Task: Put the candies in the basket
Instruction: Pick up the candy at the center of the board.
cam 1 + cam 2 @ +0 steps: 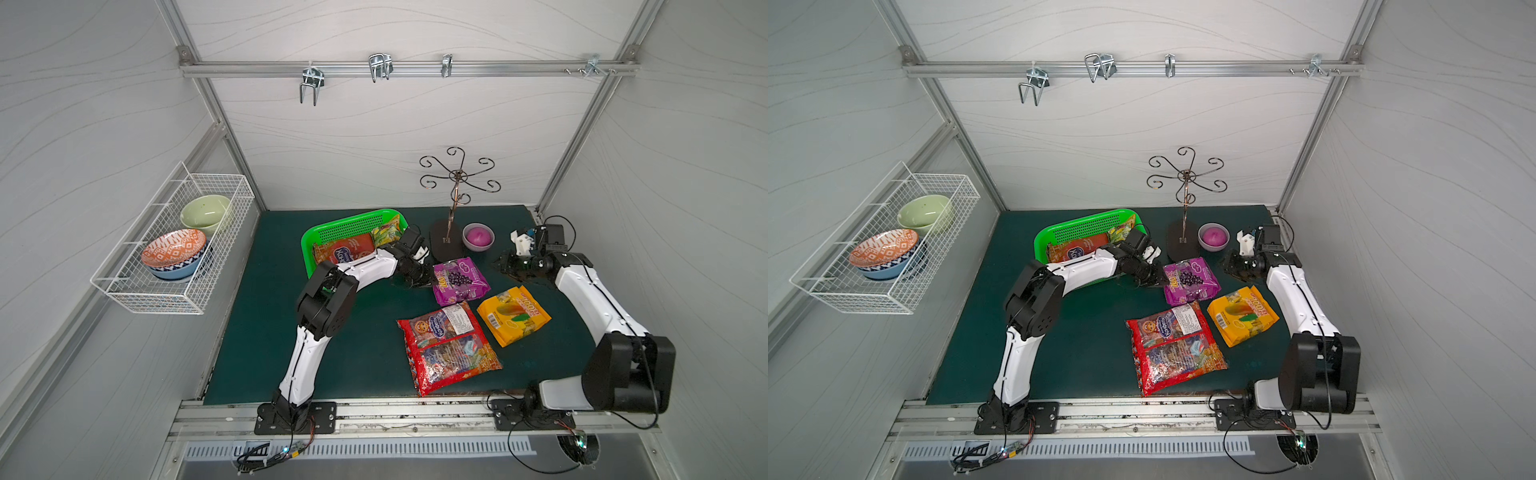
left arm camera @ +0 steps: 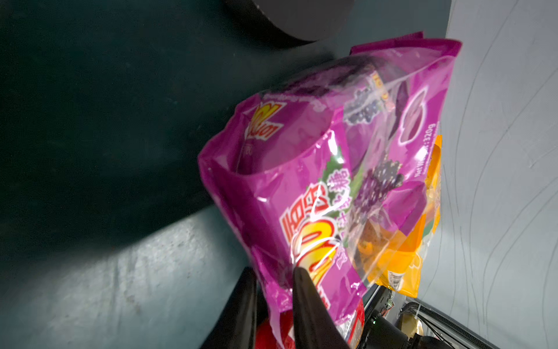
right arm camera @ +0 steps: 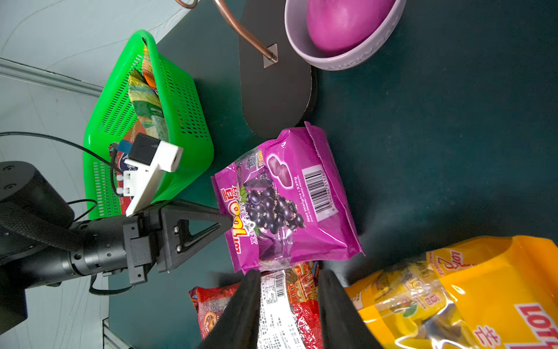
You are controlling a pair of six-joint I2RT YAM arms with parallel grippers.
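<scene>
My left claw [image 1: 430,281] is part open around the left edge of the purple bag [image 1: 459,280]. In the left wrist view that edge sits between my parted fingers [image 2: 305,302]. The bag lies mid-worktop [image 1: 365,345], just right of the basket [image 1: 353,216] and just nearer than the dark stand base [image 1: 446,245].

My right claw [image 3: 289,272] is open and holds nothing. It hangs over the worktop to the right of the purple bag, well above the bags.

The basket stands at the far left of the worktop, partly hidden behind my left arm. One red bag [image 1: 345,249] lies in it, with a green bag [image 1: 384,233] at its right end. In the right wrist view an orange bag [image 3: 148,69] shows beside the green one.

On the worktop lie the other red bag [image 1: 449,347], nearer than the purple bag, and the yellow bag [image 1: 513,316] to its right. A pink bowl [image 1: 478,237] sits right of the stand.
</scene>
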